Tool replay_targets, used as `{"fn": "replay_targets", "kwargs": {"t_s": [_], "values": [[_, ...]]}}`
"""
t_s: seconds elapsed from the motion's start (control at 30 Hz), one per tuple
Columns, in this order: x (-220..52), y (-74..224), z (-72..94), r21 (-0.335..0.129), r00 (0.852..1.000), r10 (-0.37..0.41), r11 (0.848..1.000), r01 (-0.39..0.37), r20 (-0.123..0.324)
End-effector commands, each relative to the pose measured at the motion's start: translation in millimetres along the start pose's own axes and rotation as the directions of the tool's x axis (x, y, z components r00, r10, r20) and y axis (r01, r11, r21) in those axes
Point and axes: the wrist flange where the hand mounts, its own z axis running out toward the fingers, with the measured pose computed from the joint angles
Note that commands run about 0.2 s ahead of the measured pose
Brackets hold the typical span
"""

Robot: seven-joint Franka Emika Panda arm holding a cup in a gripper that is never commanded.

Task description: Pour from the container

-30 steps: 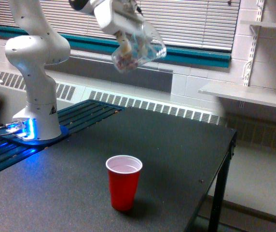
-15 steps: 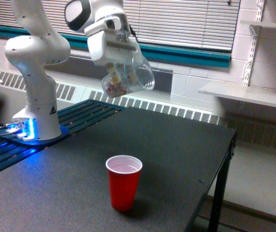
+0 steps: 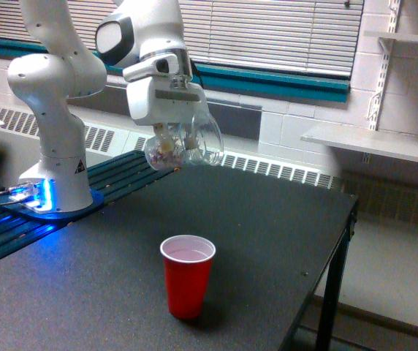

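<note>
A clear rounded container (image 3: 183, 146) hangs in the air, tilted, with small pale and pinkish bits gathered in its lower left part. My gripper (image 3: 174, 137) is shut on it from above, under the white wrist block. The container is above and a little to the left of a red plastic cup (image 3: 187, 276), which stands upright on the dark table (image 3: 267, 241) with its white inside showing. A clear gap separates the container from the red cup's rim.
The arm's white base (image 3: 55, 175) stands on the table's left side beside a blue glowing light. The table's right edge (image 3: 344, 241) drops off to the floor. A wall radiator and a white shelf (image 3: 373, 142) sit behind.
The gripper has come down and to the left with the container, from high near the window blinds to lower over the table. The red cup has not moved.
</note>
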Motion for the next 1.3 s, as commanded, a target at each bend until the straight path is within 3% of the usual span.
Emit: {"fn": "replay_targets", "kwargs": {"t_s": [0.03,0.63,1.3], "values": [[-1.3,12.5,7.2,-0.026,1.0,-0.007,1.0,0.008,0.018],[-8.1,32.5,28.8,-0.082,0.988,0.078,0.994,-0.068,0.131],[-4.8,46.1,54.1,-0.126,0.967,0.143,0.985,-0.118,0.213]]}}
